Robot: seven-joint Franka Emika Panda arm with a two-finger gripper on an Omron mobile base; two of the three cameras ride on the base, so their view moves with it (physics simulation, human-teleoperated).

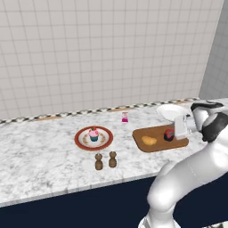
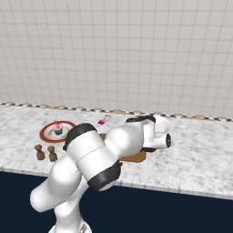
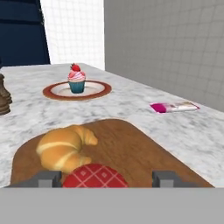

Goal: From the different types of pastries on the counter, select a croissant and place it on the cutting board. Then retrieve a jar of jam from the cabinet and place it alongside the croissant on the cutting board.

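The brown cutting board [image 1: 159, 143] lies on the marbled counter [image 1: 44, 156]. On it rest the golden croissant [image 1: 149, 140] and, right beside it, the red jam jar [image 1: 168, 134]. In the hand view the croissant [image 3: 65, 151] lies just beyond the jar's red checkered lid [image 3: 95, 177], which sits low between my fingertips [image 3: 49, 178]. My gripper [image 3: 106, 178] is open around the jar, with a clear gap on the right side. The pink-frosted cupcake [image 1: 93, 133] stands on the red-rimmed plate [image 1: 80, 141] to the left.
Two brown shakers [image 1: 105, 160] stand near the counter's front edge. A small pink packet [image 1: 125, 117] lies behind the board, and a white dish [image 1: 169, 111] sits at the back right. The navy cabinet [image 3: 22, 30] is visible far off in the hand view.
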